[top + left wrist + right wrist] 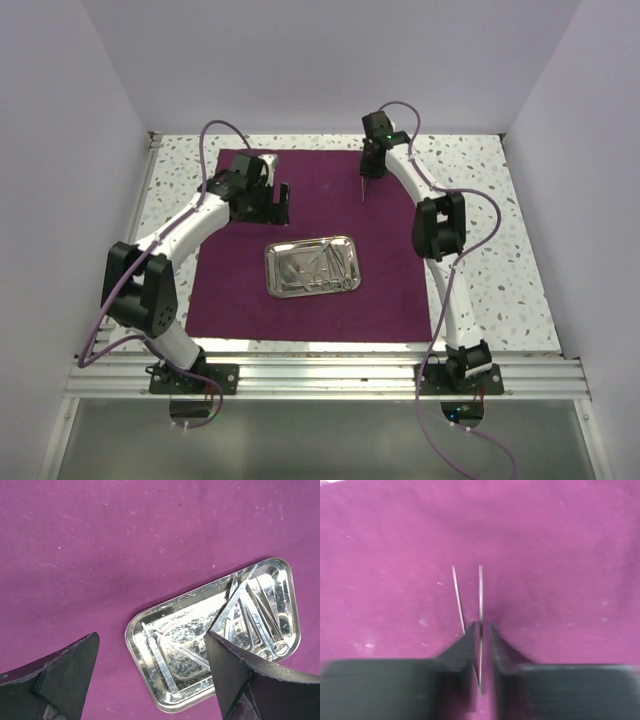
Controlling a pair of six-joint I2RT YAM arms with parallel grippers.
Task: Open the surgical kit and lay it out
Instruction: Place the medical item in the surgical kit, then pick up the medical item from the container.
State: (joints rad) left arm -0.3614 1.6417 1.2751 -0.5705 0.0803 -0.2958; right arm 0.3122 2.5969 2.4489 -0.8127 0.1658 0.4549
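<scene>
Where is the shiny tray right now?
In the top view the tray sits in the middle of the purple cloth, between the two arms, with thin silver tools lying inside it.

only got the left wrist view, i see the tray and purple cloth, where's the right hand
Observer: The right hand is over the far part of the cloth, beyond the tray and clear of it.
Operator: is it holding anything
Observer: Yes, a pair of tweezers sits between its fingers, thin prongs pointing out over the cloth.
Operator: prongs squeezed together?
Observer: No, in the right wrist view the two tips stand apart, spreading toward the ends.
Operator: and my left hand, where is it against the tray
Observer: The left hand hangs open over the cloth, just beyond the tray's far left corner, holding nothing.
</scene>
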